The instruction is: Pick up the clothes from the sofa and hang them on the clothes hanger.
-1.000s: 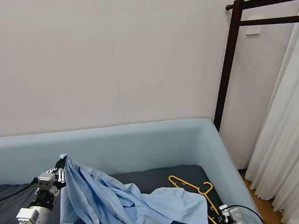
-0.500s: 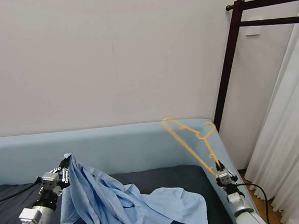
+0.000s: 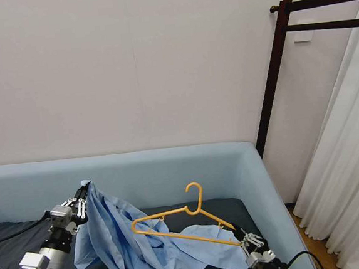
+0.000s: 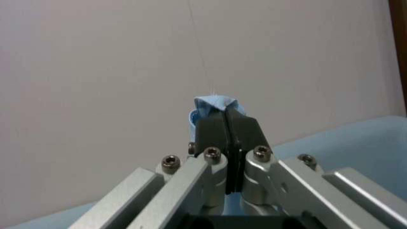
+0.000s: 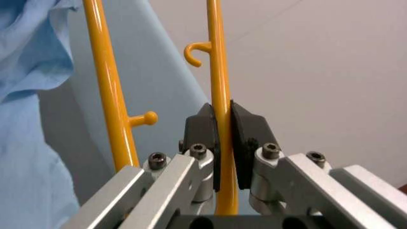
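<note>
A pale blue sofa (image 3: 170,167) is backed by a plain wall, with a dark rack (image 3: 273,69) at the right. A blue shirt (image 3: 123,240), trailing onto the seat, is pinched at its top by the left gripper (image 3: 81,195) (fingers closed on cloth). An orange hanger (image 3: 187,217), over the shirt, is clamped by the right gripper (image 3: 242,235).

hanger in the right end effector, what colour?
Orange-yellow hanger, plain, no pattern. Best in the right wrist view, clamped in the right end effector.

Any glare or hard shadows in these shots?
Head view: even light, no hard shadows, only soft shading in the folds of the shirt. Right wrist view: a bright streak along the hanger in the right gripper. Left wrist view: mild sheen on the metal of the left gripper.
</note>
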